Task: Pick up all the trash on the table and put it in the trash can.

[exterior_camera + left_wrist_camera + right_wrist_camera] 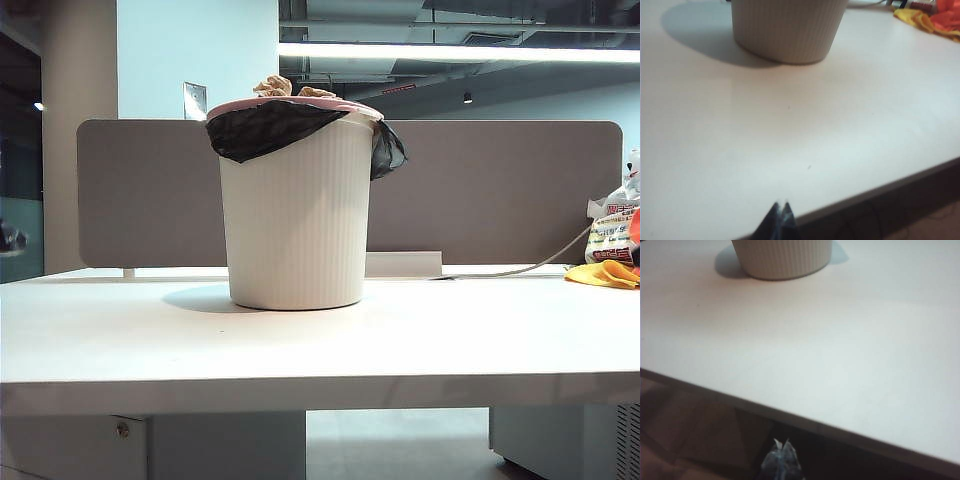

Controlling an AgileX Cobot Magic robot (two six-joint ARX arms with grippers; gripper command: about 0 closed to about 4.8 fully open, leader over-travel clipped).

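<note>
The ribbed off-white trash can (pixel 296 210) with its pink rim and black liner stands mid-table. Wads of light brown trash (pixel 285 89) poke above its rim. No trash lies on the white table (pixel 320 340) in any view. My left gripper (pixel 781 204) is shut and empty, its tips over the table's front edge (pixel 875 190), well back from the can's base (pixel 790 30). My right gripper (pixel 781 442) is nearly shut, held off the table's front edge (pixel 805 422), with the can (pixel 782 260) far ahead. Neither arm shows in the exterior view.
A grey-brown partition panel (pixel 500 190) stands behind the can. At the far right of the table lie an orange cloth (pixel 603 274) and a printed plastic bag (pixel 612 232), with a cable running to them. The cloth (pixel 930 20) shows in the left wrist view too.
</note>
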